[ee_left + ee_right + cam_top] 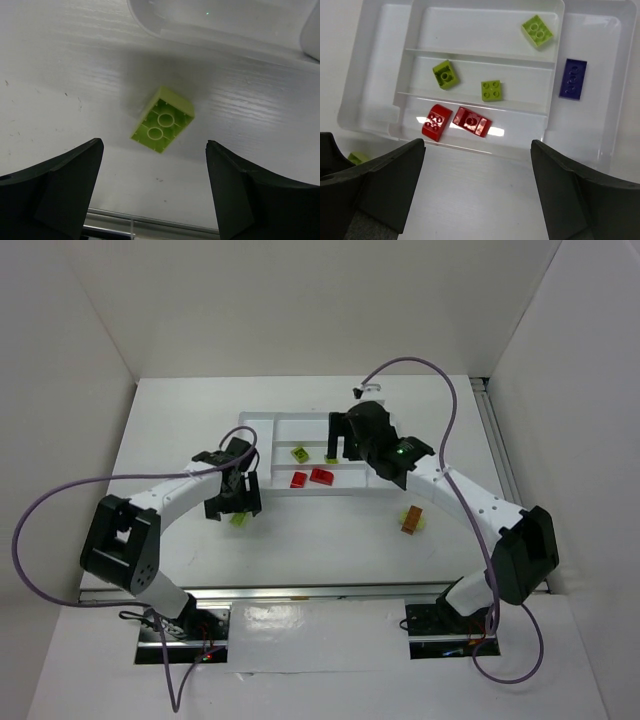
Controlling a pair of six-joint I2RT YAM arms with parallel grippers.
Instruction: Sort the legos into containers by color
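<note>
Top external view: my left gripper (pixel 236 506) hung low over the table (pixel 330 540), just off the 7 o'clock corner of the white tray (pixel 262 424), with a lime brick (pixel 238 519) lying on the table beneath it. My right gripper (pixel 340 448) sat above the middle of the tray. An orange-brown brick (pixel 410 520) lay on the table at the tray's 5 o'clock, apart from it.

Left wrist view: my left fingers (pixel 60 185) stood wide apart and held nothing. The lime brick lay hollow side up on the table between them, touching neither. A corner of the tray showed at 12 o'clock.

Right wrist view: my right fingers (pixel 570 195) were spread as well, empty, over the table just short of the tray's near wall. The top slot held one lime piece (pixel 537 30) at 1 o'clock. The middle slot held two lime pieces (pixel 491 90). The bottom slot held two red bricks (pixel 472 121) side by side. A dark blue brick (pixel 572 79) lay in the narrow end slot at 3 o'clock.
</note>
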